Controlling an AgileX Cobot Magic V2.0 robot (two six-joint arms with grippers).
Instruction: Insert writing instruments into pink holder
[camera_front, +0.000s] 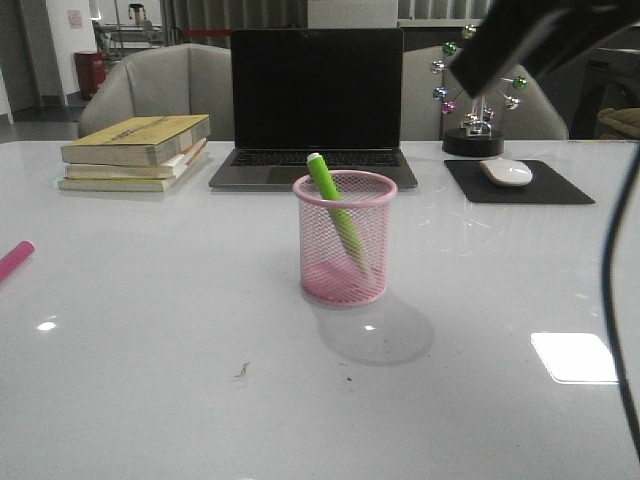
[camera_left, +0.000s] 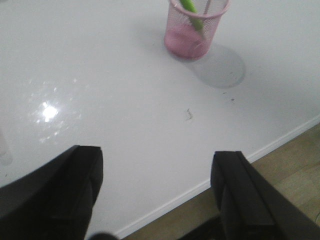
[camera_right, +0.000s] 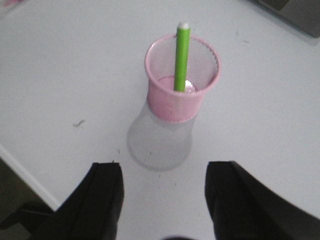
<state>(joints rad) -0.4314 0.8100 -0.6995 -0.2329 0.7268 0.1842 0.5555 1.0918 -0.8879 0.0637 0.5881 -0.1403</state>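
Observation:
The pink holder (camera_front: 345, 240) stands mid-table with the lime green marker (camera_front: 331, 199) leaning inside it, white end up. Both wrist views show the same pair: the holder (camera_left: 196, 27) with the green marker (camera_left: 192, 12), and the holder (camera_right: 182, 80) with the marker (camera_right: 181, 55). The pink-red marker (camera_front: 14, 260) lies flat at the table's far left edge, partly cut off. My left gripper (camera_left: 157, 172) is open and empty over the near table edge. My right gripper (camera_right: 164, 182) hangs open and empty above the table near the holder. In the front view only a dark part of the right arm (camera_front: 530, 40) shows.
A laptop (camera_front: 316, 105) stands open behind the holder. A stack of books (camera_front: 137, 150) lies at the back left. A mouse (camera_front: 506, 171) on a black pad (camera_front: 518, 182) and a ball ornament (camera_front: 475, 125) sit at the back right. A cable (camera_front: 612, 300) hangs on the right.

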